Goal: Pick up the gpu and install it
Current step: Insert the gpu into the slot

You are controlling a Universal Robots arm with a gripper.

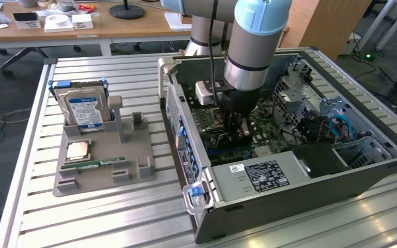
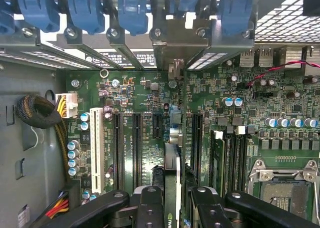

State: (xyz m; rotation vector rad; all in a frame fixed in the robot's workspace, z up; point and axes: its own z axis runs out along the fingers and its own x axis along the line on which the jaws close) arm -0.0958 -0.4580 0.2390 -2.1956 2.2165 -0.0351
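Exterior view, from its left: your holder [image 1: 102,165] keeps the hard drive [image 1: 85,106] upright and the RAM stick [image 1: 102,164] flat, within easy reach. To the right, the gripper [image 1: 240,135] is down inside the open case [image 1: 295,181]. At the wrist, its fingers [image 2: 150,205] clamp the gpu [image 2: 171,183] edge-on, bracket toward the rear slots [image 2: 175,47], so the card lines up over a motherboard [image 2: 150,102] slot.
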